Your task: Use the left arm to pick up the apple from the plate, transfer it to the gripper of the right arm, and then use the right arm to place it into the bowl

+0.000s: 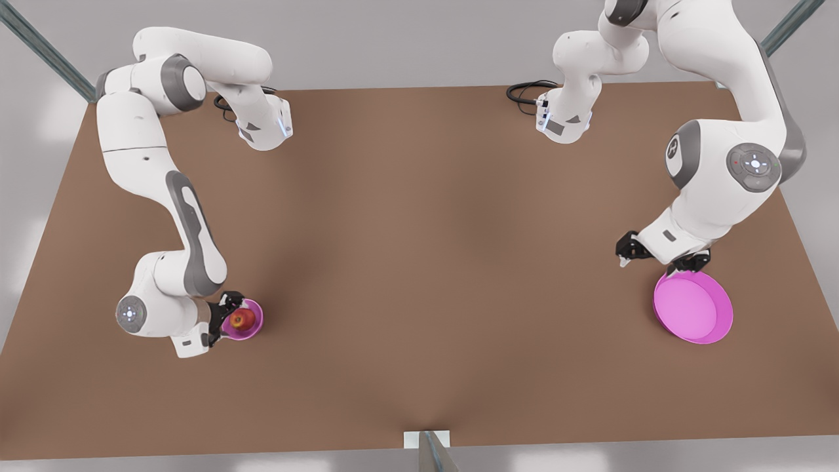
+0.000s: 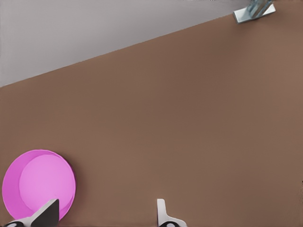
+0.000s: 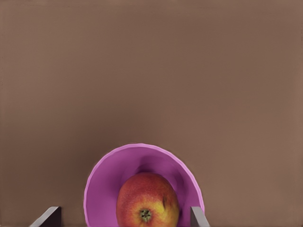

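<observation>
The apple [image 1: 241,319] now lies inside the small deep bowl [image 1: 254,326], at the lower left of the front view, so I judge the task to be at its last step: the placing is made and only the release and the retreat are left. The right pincer [image 1: 221,319] is just beside the bowl, on the side toward the frame's left edge, at the end of the arm that bends down along that side. In the right wrist view the apple [image 3: 147,201] sits in the bowl [image 3: 102,182] with its stem end toward the camera, and the two fingertips [image 3: 47,216] stand wide apart, one at each side of the bowl and not touching the fruit; so this pincer is open and holds nothing. The left pincer [image 1: 657,254] is at the right of the front view, just beside the upper rim of the wide shallow plate [image 1: 718,328], which has nothing on it. In the left wrist view its fingertips [image 2: 162,210] are well apart with only bare bench [image 2: 189,118] between them, and the plate [image 2: 12,182] lies off to one side; it is open, holds nothing and waits. The next move, as I judge it, asks the right arm to rise straight away from the bowl without catching the rim or tipping it, since the fingers straddle it closely.
</observation>
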